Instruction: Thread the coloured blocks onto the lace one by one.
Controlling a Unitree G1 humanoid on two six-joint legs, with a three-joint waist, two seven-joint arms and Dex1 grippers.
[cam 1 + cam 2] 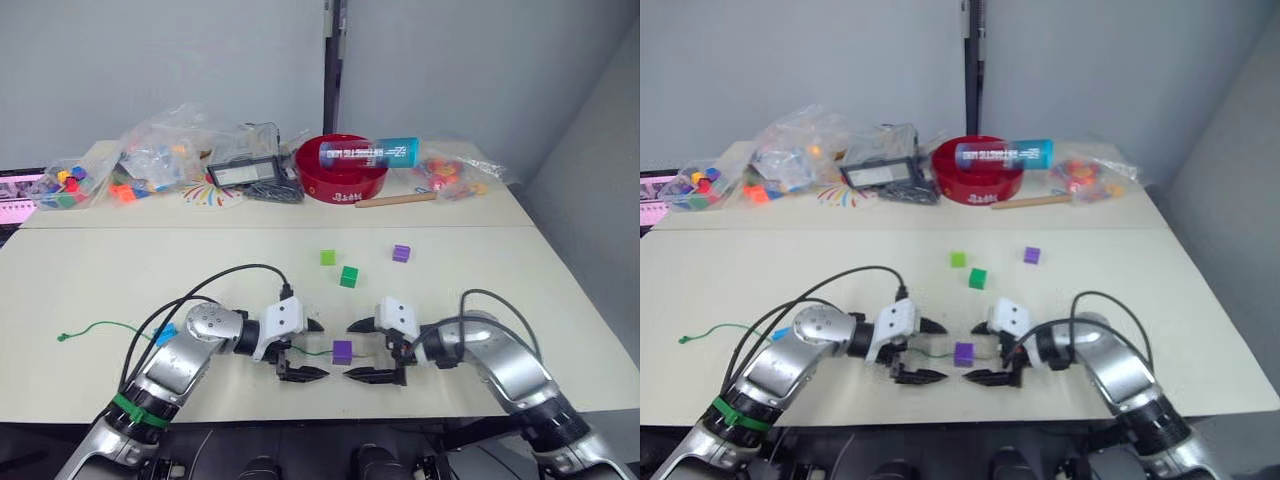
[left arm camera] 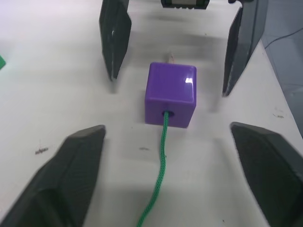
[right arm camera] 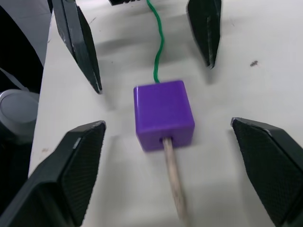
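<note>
Purple block [image 3: 164, 115] lies on the worktop [image 1: 470, 275] between the left tool [image 1: 303, 350] and right tool [image 1: 375, 351], both released, already threaded on the lace [image 2: 161, 165]; next, I judge, pull the pale tip [image 3: 174, 185] through.

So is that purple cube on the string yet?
Yes. The string enters one face of the purple cube, and its pale tip sticks out the opposite face.

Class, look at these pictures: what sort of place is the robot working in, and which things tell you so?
Probably a robot test room or lab: a plain cream table against bare grey walls, bags of toy pieces and a red bowl stacked behind, and a purple block on a green lace as practice.
</note>
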